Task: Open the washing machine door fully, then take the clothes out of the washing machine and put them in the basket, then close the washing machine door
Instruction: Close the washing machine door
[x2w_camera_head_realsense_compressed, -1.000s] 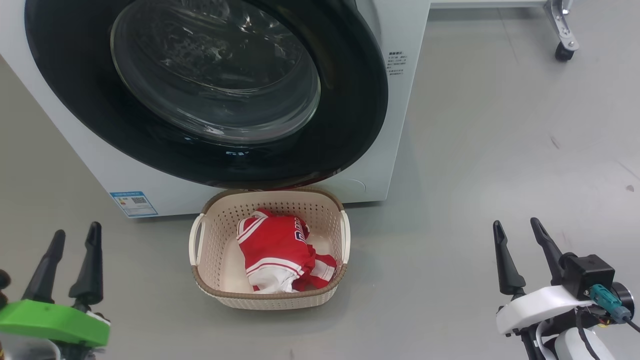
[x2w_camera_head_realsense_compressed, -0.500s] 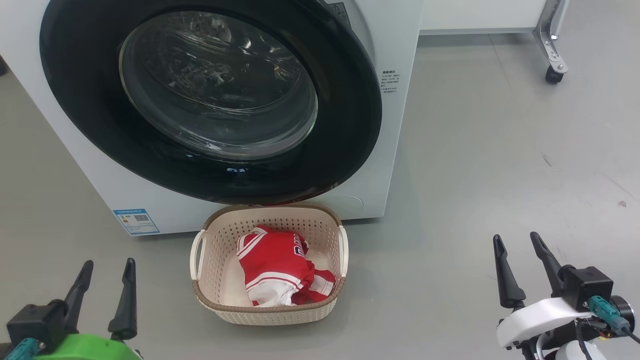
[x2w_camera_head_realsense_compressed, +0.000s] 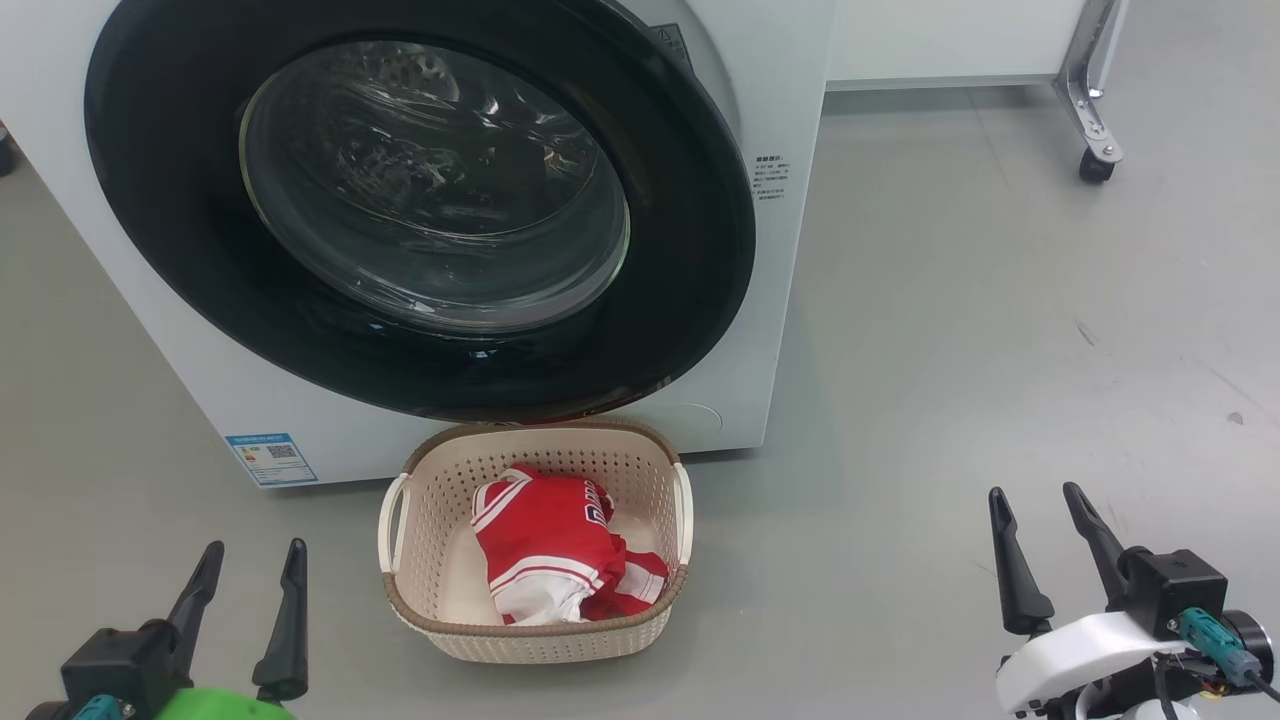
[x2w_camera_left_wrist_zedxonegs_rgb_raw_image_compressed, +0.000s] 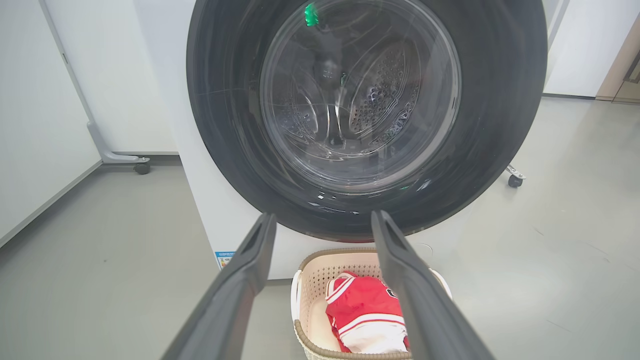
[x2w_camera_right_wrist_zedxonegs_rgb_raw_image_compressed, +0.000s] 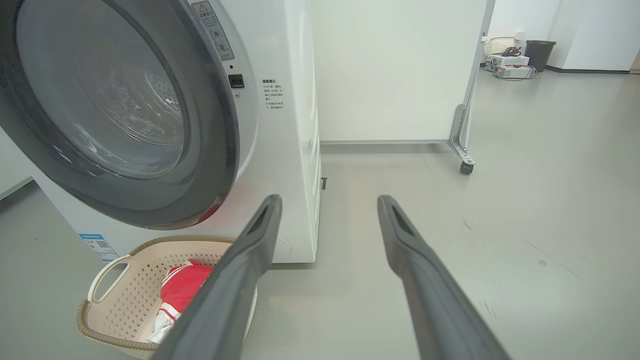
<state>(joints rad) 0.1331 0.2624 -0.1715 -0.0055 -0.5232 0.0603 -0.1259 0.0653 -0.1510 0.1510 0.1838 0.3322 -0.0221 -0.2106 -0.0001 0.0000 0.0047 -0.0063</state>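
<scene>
The washing machine (x2w_camera_head_realsense_compressed: 785, 300) is white, and its round black washing machine door (x2w_camera_head_realsense_compressed: 430, 190) stands ajar, partly out from the front, the steel drum showing through the glass (x2w_camera_left_wrist_zedxonegs_rgb_raw_image_compressed: 360, 100). On the floor right below stands the cream basket (x2w_camera_head_realsense_compressed: 540, 645) with the red and white clothes (x2w_camera_head_realsense_compressed: 550, 545) inside. My left gripper (x2w_camera_head_realsense_compressed: 256, 547) hangs open and empty to the basket's left, pointing at the door (x2w_camera_left_wrist_zedxonegs_rgb_raw_image_compressed: 322, 215). Far to the right my right gripper (x2w_camera_head_realsense_compressed: 1033, 490) is open and empty too, aimed past the machine's right corner (x2w_camera_right_wrist_zedxonegs_rgb_raw_image_compressed: 330, 197). The basket (x2w_camera_right_wrist_zedxonegs_rgb_raw_image_compressed: 125, 300) and clothes (x2w_camera_right_wrist_zedxonegs_rgb_raw_image_compressed: 182, 287) appear at lower left there.
A white panel on a castor leg (x2w_camera_head_realsense_compressed: 1095, 165) stands behind the machine's right side (x2w_camera_right_wrist_zedxonegs_rgb_raw_image_compressed: 466, 167); another castor (x2w_camera_left_wrist_zedxonegs_rgb_raw_image_compressed: 142, 167) is on its left. A blue sticker (x2w_camera_head_realsense_compressed: 265, 455) marks the machine's lower left. Grey floor spreads to the right. A dark bin (x2w_camera_right_wrist_zedxonegs_rgb_raw_image_compressed: 540, 52) stands far back.
The head camera has shifted, so the whole scene sits lower in view. My left gripper has swung right, closer to the basket, still open. The right arm, door, basket and clothes are unchanged.
</scene>
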